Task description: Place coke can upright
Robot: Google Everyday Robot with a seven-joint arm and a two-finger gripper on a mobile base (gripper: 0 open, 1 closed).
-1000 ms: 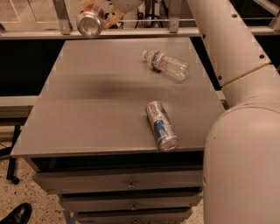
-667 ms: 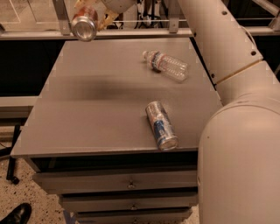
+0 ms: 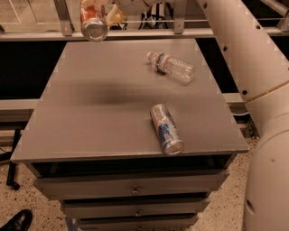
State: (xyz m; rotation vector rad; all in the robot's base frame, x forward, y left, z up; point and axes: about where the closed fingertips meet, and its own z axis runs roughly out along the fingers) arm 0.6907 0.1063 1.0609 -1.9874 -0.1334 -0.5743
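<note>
In the camera view, the gripper [image 3: 106, 12] sits at the very top of the frame, left of centre, above the far edge of the grey surface [image 3: 90, 113]. Its jaws are clamped on the coke can [image 3: 92, 20], which hangs in the air clear of the surface. The can is tilted, with its round silver end turned down and towards the camera and its red body rising behind it. Only a little of the gripper's pale body and a yellowish part just right of the can are visible; the rest is cut off by the frame. The robot's thick white arm [image 3: 239, 49] runs down the right side of the picture. On the surface, a clear water bottle [image 3: 174, 67] lies on its side near the far right corner, its cap pointing left. A silver-and-blue can [image 3: 166, 128] lies on its side closer to the front edge, right of centre and well apart from the bottle, with one end facing the front. Below the surface are drawers [image 3: 135, 189] with small knobs. A dark shoe [image 3: 18, 220] shows on the speckled floor at the lower left.
</note>
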